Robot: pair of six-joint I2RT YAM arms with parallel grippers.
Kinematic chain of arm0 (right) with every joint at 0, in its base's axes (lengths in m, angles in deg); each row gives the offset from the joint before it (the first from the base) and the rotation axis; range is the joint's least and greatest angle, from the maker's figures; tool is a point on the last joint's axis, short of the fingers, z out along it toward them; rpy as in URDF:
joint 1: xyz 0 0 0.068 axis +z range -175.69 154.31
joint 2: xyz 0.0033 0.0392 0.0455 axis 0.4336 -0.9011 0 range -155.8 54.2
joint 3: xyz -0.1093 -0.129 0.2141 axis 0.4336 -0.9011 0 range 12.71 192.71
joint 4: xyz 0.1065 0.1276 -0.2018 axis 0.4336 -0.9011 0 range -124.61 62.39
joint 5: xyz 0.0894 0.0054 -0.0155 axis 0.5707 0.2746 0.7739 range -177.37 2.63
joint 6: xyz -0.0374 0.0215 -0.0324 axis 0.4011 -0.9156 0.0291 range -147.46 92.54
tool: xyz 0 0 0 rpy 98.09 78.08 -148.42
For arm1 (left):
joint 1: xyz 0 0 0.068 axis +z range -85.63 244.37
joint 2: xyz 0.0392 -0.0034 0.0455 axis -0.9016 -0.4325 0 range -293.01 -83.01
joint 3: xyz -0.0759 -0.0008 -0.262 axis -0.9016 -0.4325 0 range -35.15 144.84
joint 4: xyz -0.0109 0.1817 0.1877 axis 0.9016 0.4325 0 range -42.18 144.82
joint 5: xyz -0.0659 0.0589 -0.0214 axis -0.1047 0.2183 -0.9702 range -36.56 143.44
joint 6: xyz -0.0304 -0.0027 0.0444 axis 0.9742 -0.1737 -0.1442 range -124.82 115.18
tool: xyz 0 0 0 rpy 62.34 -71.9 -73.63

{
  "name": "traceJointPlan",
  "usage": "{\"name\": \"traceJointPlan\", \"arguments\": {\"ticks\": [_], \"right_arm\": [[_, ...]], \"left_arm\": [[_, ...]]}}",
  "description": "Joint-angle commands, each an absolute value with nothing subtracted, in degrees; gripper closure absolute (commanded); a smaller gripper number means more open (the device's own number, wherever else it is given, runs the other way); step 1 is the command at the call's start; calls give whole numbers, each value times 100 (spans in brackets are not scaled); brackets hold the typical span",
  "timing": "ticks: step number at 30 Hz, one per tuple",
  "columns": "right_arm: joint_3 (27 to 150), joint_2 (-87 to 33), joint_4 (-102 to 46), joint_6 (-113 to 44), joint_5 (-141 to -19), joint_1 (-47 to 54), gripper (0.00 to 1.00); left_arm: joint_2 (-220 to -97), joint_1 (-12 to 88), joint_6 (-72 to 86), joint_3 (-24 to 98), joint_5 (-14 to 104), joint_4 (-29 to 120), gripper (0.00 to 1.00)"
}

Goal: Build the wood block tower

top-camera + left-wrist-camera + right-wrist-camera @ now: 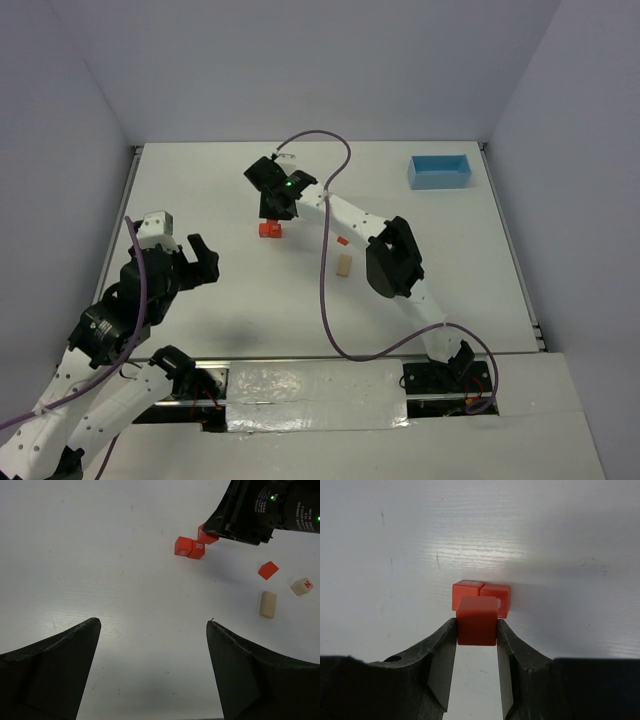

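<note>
On a white table [90,555], two red cubes [189,548] sat touching side by side, and a third red cube [206,535] was held above the table near them in the black right gripper [212,530], which reached in from the upper right and partly hid it. Well apart to the right lay a loose red cube [268,570], a pale cube [301,585] marked with a red N, and a tan oblong block [268,604]. The left gripper [152,625] filled the bottom corners, its dark fingers [60,670] spread wide with nothing between them.
</note>
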State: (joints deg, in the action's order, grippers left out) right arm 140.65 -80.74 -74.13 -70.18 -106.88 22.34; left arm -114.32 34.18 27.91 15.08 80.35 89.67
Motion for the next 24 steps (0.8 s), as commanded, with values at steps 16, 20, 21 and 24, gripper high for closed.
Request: {"name": "traceJointPlan", "arguments": {"ticks": [16,20,21,24], "right_arm": [[14578,-8423,-7138,-7097,-10530,2352,74],[14542,-8441,-7111,-7105,-10512,2352,73],[14542,-8449,-7103,-7105,-10495,2352,73],[14534,-8485,-7068,-7106,-10442,2352,73]], "left_arm": [[-11316,3422,2612,1477,7963,8684,0],[-11307,3422,2603,1477,7954,8693,0],[-11298,3414,2603,1468,7954,8693,0],[-11281,3414,2603,1468,7945,8684,0]]}}
